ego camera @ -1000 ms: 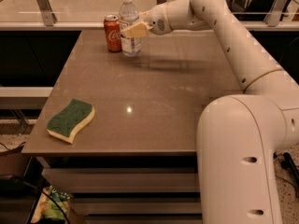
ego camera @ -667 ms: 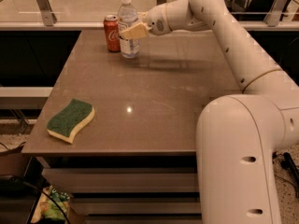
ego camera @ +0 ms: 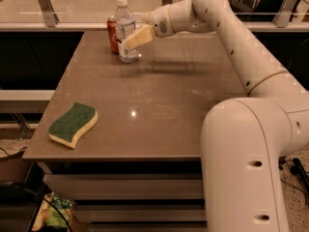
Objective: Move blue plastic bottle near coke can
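Camera view, one moment. The blue plastic bottle (ego camera: pixel 125 22) stands upright at the far left of the brown surface (ego camera: pixel 159 100), white cap on. Its wall is clear and bluish, and no fill level can be made out. The coke can (ego camera: pixel 112 34) stands upright just behind and to the left of the bottle, close enough that the two overlap in view. Whether they touch cannot be told. Only the can's red left part shows. Its top is hard to read, so open or sealed is unknown.

The gripper (ego camera: pixel 128 42) sits at the bottle's label height, reaching in from the right on the white arm (ego camera: pixel 227 28). The jaws are open at the bottle. One tan finger (ego camera: pixel 136 36) lies across the front of the label, and the other is hidden behind the bottle.

A sponge (ego camera: pixel 73 123), green on top and yellow beneath, lies flat near the front left corner of the surface, well apart from bottle and can. The stretch of surface between them shows only a light reflection.

The robot's rounded white body (ego camera: pixel 246 168) fills the lower right and covers the surface's front right corner. Beyond the far edge runs a glass rail with metal posts (ego camera: pixel 45 5). Under the surface are pale shelf edges (ego camera: pixel 120 186). At the lower left, on the floor, lies a green packet (ego camera: pixel 53 214), partly cut off and not identifiable.
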Robot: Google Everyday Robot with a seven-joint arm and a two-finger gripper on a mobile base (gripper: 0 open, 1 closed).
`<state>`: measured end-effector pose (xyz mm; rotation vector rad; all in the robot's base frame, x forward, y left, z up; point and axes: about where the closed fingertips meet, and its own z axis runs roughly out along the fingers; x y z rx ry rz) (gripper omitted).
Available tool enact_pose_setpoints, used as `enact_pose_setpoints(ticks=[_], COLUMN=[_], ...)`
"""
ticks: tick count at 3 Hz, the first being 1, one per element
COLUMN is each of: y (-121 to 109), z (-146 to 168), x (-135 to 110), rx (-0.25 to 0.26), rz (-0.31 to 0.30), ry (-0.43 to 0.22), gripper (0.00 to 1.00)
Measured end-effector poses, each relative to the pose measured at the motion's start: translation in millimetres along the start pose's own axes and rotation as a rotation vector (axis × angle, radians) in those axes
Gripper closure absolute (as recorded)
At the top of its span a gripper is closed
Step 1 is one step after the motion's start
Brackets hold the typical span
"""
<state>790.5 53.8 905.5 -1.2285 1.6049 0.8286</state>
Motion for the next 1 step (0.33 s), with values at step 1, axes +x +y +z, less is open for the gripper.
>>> enact_pose_setpoints(ticks=[1], y=[0.0], z=[0.1], x=[0.0], rx=[0.0], rz=[0.0], ry=[0.0], gripper=[0.0])
